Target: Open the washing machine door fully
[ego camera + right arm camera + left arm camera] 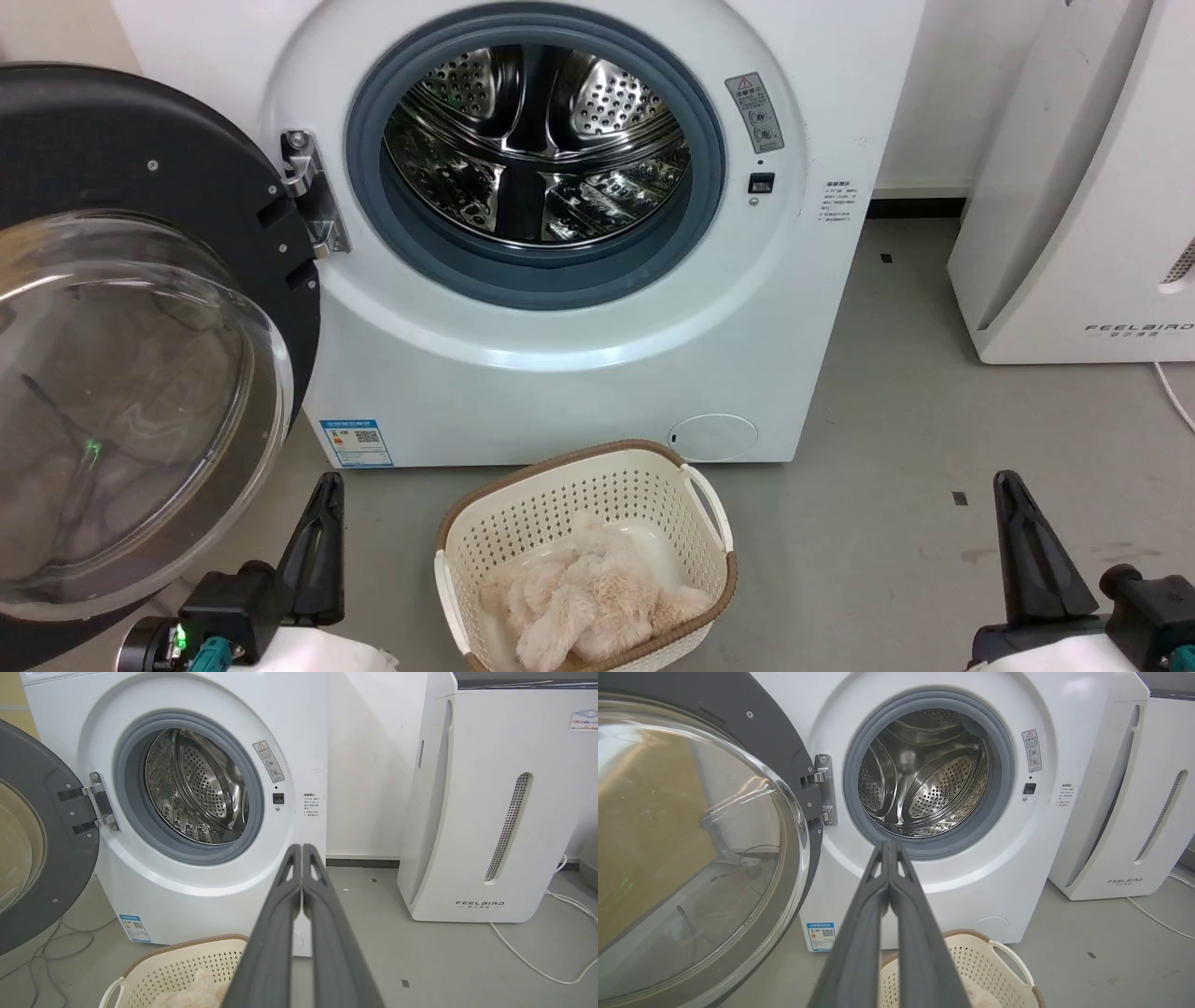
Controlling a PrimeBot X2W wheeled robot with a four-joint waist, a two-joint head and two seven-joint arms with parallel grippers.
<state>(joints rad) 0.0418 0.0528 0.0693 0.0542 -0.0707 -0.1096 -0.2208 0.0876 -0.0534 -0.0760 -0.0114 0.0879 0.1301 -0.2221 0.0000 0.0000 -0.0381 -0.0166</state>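
Head view: washing machine door [140, 159] at frame left, swung wide open on its hinge, glass bowl facing cam. Washing machine [560, 373] top centre, drum exposed. Left gripper [327, 490] lower left, right gripper [1006, 490] lower right, both clear of door. Basket [579, 495] w/ fluffy cloth [588, 607] bottom centre.
Left wrist view: fingers pressed together, empty; door on left side.
Right wrist view: fingers likewise clenched on nothing; door at left edge.

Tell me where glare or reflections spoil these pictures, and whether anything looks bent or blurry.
Head view: the glass bowl of the washing machine door is hazy with reflections, and the drum glints. Left wrist view: the bowl mirrors tan room colours; the shut left claw looks soft up close. Right wrist view: the white appliance leans, likely lens distortion.
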